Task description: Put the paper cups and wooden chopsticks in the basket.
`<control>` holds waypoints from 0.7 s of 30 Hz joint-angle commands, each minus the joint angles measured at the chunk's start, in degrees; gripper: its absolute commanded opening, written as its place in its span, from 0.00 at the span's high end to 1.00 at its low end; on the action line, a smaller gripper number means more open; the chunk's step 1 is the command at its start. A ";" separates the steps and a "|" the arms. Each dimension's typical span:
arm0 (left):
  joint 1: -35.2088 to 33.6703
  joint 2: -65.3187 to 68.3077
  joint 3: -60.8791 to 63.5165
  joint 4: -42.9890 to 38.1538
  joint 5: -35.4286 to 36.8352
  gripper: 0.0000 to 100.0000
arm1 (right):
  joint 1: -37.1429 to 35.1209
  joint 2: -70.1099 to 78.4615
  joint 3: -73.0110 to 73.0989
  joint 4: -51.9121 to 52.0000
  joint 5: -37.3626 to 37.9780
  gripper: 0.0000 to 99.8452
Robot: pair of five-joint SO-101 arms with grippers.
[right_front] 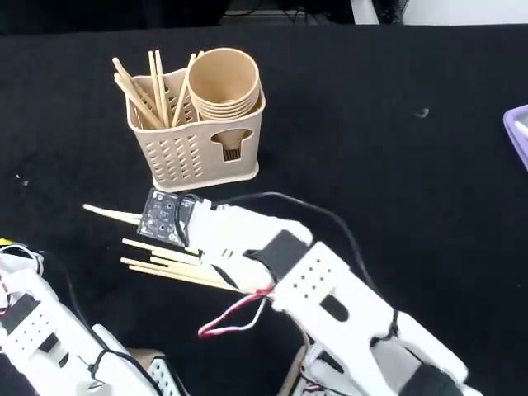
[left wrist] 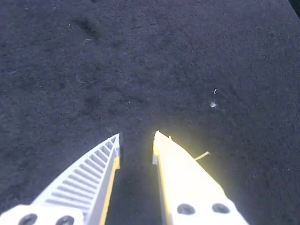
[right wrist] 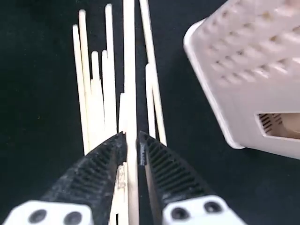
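1. Right gripper [right wrist: 132, 140], right wrist view: the jaws are clamped on one chopstick [right wrist: 130, 70], which runs straight out ahead between the black fingers. The loose chopsticks [right wrist: 96, 93] lie flat on the black table [right wrist: 33, 117] on both sides of it, roughly parallel. The basket [right wrist: 243, 65] is near, off to one side of the sticks and not touching them.
2. Left wrist view: the left gripper [left wrist: 136, 140] is released, with a clear gap between the tips and nothing in it. It hangs over bare black table [left wrist: 140, 56].
3. High view: the beige basket [right_front: 194, 157] stands upright toward the far left of the table. The stacked paper cups [right_front: 224, 82] sit in its right compartment. The standing chopsticks [right_front: 153, 87] lean in its left compartment. The right arm [right_front: 322, 289] comes in from the lower right, its head just in front of the basket, above the loose chopsticks [right_front: 161, 264]. The left arm [right_front: 33, 322] is at the lower left corner, well apart from the basket. A purple thing [right_front: 518, 132] shows at the right edge.
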 commanded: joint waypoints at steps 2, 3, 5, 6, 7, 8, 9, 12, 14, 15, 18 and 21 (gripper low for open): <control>-0.13 -0.62 -3.91 -0.26 0.35 0.87 | -0.88 -0.66 4.35 -2.73 -3.52 0.99; -0.13 -0.62 -3.91 -0.26 0.35 0.87 | -1.93 0.75 7.25 -5.27 -4.57 0.99; -0.13 -0.62 -3.91 -0.26 0.35 0.87 | -4.13 4.18 12.62 -12.40 -6.07 0.99; -0.13 -0.62 -3.91 -0.26 0.35 0.87 | -4.75 6.20 14.73 -16.26 -6.51 0.99; -0.13 -0.62 -3.91 -0.26 0.35 0.87 | -4.92 8.40 15.96 -19.25 -7.03 0.99; -0.13 -0.62 -3.91 -0.26 0.35 0.87 | -5.01 10.59 16.48 -21.63 -7.56 0.98; -0.13 -0.62 -3.91 -0.26 0.35 0.87 | -5.01 13.05 16.48 -22.95 -8.18 0.97; -0.13 -0.62 -3.91 -0.26 0.35 0.87 | -5.10 20.18 13.85 -23.47 -8.79 0.87; -0.13 -0.62 -3.91 -0.26 0.35 0.87 | -5.10 23.78 11.56 -22.15 -8.62 0.79; -0.13 -0.62 -3.91 -0.26 0.35 0.87 | -5.10 24.92 9.80 -20.57 -8.35 0.76; -0.13 -0.62 -3.91 -0.26 0.35 0.87 | -5.10 28.00 5.93 -16.88 -8.26 0.72; -0.13 -0.62 -3.91 -0.26 0.35 0.87 | -5.10 29.85 4.79 -16.62 -8.18 0.78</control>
